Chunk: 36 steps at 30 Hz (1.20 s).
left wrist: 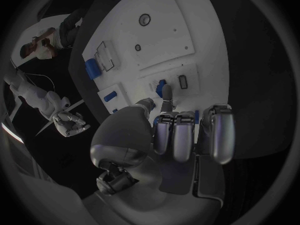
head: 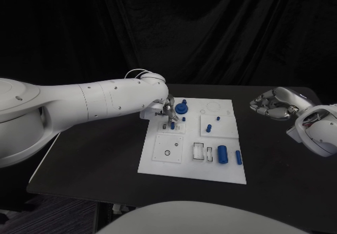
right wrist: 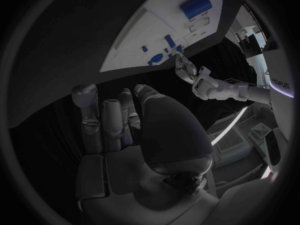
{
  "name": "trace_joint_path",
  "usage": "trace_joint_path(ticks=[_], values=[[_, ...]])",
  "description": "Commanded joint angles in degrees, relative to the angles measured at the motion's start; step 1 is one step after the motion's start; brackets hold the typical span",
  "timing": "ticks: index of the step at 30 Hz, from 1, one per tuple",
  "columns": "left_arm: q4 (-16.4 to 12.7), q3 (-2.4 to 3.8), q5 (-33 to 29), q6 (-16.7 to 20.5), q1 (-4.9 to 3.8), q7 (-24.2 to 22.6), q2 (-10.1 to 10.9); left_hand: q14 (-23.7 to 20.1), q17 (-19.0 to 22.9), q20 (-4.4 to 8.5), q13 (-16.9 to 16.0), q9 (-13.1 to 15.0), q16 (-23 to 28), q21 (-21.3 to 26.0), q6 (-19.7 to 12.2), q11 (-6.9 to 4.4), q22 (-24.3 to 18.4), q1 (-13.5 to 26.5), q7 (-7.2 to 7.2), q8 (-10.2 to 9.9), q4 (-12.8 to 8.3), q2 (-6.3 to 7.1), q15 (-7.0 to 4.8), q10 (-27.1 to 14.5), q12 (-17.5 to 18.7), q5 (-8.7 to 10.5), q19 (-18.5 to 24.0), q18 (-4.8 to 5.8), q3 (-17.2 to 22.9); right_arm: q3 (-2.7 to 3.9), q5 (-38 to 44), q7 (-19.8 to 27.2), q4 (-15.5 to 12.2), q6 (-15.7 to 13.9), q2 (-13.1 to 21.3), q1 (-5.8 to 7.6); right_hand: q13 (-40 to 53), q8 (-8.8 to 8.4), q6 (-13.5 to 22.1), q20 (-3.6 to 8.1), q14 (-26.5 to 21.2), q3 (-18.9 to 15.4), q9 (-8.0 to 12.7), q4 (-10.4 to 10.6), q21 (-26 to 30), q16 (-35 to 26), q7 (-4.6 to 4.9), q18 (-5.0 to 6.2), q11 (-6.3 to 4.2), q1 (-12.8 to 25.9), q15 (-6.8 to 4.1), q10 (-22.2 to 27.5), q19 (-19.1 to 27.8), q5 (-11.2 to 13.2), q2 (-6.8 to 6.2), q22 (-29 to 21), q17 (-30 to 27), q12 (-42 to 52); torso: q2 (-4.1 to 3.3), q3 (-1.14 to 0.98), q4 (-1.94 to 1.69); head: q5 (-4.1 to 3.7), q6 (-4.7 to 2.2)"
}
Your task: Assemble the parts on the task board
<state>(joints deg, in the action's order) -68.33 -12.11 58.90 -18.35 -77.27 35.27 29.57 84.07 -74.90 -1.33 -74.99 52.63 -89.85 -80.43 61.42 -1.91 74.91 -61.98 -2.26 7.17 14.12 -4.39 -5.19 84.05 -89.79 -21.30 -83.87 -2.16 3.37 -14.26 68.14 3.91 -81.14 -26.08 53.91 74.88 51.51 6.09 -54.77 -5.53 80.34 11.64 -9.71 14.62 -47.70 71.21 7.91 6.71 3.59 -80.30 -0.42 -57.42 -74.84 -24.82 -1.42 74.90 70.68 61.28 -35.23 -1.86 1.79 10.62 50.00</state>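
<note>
**Spotter:** Start at the hands. What have you got?

**Operator:** My left hand is over the far left part of the task board, fingertips pointing down at a small blue part standing in a raised white square tile. From the left wrist view one finger reaches toward that blue piece, the others lie side by side. I cannot tell whether it is pinching the part or only touching it. My right hand hangs over the bare black desk off the board's right edge, fingers curled in, partly open with nothing in them.

**Spotter:** Count the parts for me.

**Operator:** On the head view I count seven blue pieces. Besides the one at my fingers: a round knob-like part at the far end, a tiny peg, two short pegs on the right tile, a thick cylinder and a slim rod lying near the right edge.

**Spotter:** And the board itself?

**Operator:** One flat, matte white rectangular plate carrying square tiles; the near left tile has a round ring hole, and beside it sit rectangular slots.

**Spotter:** Any writing?

**Operator:** None I can read on the board.
</note>
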Motion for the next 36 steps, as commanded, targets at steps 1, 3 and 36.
trace_joint_path(ticks=[1,3,36], values=[[0.13,0.03,-0.18,-0.10,0.19,-0.13,-0.16,5.93,-15.10,-0.24,-15.01,0.25,-0.15,0.29,0.20,0.15,7.75,-0.68,0.01,0.29,-0.40,0.08,0.30,5.95,-0.21,-0.39,-0.54,-0.68,0.29,0.05,0.34,-0.91,-0.04,0.19,0.04,-0.16,-0.05,-0.36,-0.10,-0.11,-0.37,0.29,0.10,0.07,0.13,-0.17,0.08,0.87,-0.16,-0.47,-0.01,0.24,0.04,-0.20,0.17,3.93,-0.05,-0.18,-0.01,0.01,0.01,0.06,0.00],[0.18,0.03,-0.18,-0.15,0.22,-0.12,-0.16,5.93,-15.10,-0.24,-15.01,0.26,-0.15,0.34,0.20,0.15,7.71,-0.69,0.01,0.30,-0.41,0.08,0.30,5.95,-0.21,-0.39,-0.50,-0.70,0.30,0.05,0.34,-0.93,-0.03,0.21,0.04,-0.17,-0.05,-0.36,-0.10,-0.11,-0.37,0.29,0.10,0.07,0.13,-0.17,0.08,0.87,-0.16,-0.47,-0.01,0.24,0.04,-0.20,0.17,3.93,-0.05,-0.18,0.01,0.02,-0.02,0.06,0.00],[0.33,0.03,-0.18,-0.66,0.78,0.04,-0.13,5.93,-15.10,-0.15,-15.01,1.67,-0.15,1.16,-1.15,0.12,7.36,-2.04,0.00,0.40,-2.23,0.39,0.24,5.95,-0.21,-0.28,-0.15,-0.86,3.27,0.05,0.34,-1.14,0.11,0.39,-0.15,-0.40,-0.25,-0.39,-0.07,-0.11,-0.48,0.61,0.10,-0.04,0.48,-0.29,0.08,0.92,-0.16,-0.60,-0.01,0.48,0.13,-0.66,0.17,3.90,-0.21,-0.32,0.01,-0.04,0.01,0.23,0.00]])
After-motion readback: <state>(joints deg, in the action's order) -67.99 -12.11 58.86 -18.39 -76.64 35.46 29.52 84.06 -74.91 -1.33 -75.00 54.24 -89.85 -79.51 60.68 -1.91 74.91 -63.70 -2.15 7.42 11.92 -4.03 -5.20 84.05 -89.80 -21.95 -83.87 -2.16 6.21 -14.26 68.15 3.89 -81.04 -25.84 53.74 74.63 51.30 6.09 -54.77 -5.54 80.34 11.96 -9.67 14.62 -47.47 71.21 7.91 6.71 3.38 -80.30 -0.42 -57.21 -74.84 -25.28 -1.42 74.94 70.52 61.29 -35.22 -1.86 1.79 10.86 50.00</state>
